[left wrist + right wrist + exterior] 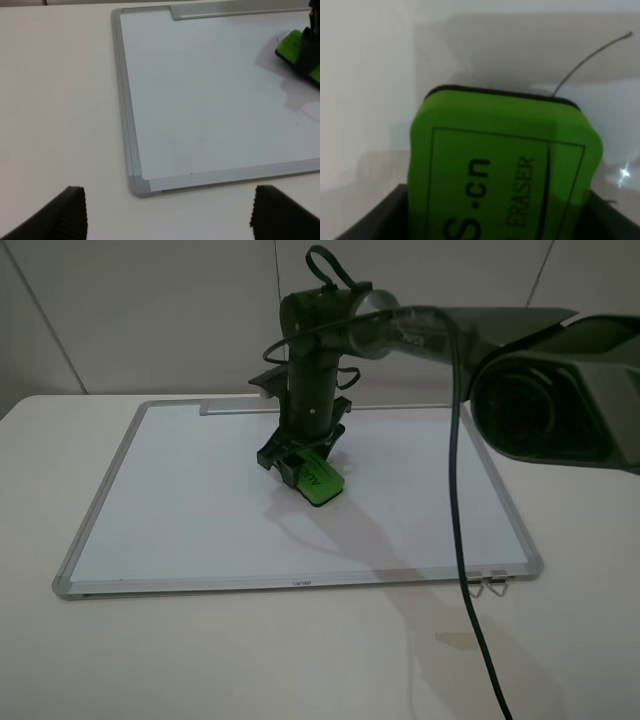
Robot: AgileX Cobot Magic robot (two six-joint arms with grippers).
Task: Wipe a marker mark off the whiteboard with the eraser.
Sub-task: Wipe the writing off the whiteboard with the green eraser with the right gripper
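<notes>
on one whiteboard (180, 490), one eraser (322, 483)

1. Table (200, 660): matt off-white top, plain and unmarked. It is seen across the whole foreground of the high view and again along one side of the left wrist view. Soft grey shadows are cast on it toward the right front.

2. Metal clips (491, 586): small silver-grey wire clips, close together on the near edge of the whiteboard frame at the right front of the high view. Finer detail cannot be made out.

3. Wall (150, 310): pale panelled surface behind the table, divided by thin dark seams, one upright and others slanted.
</notes>
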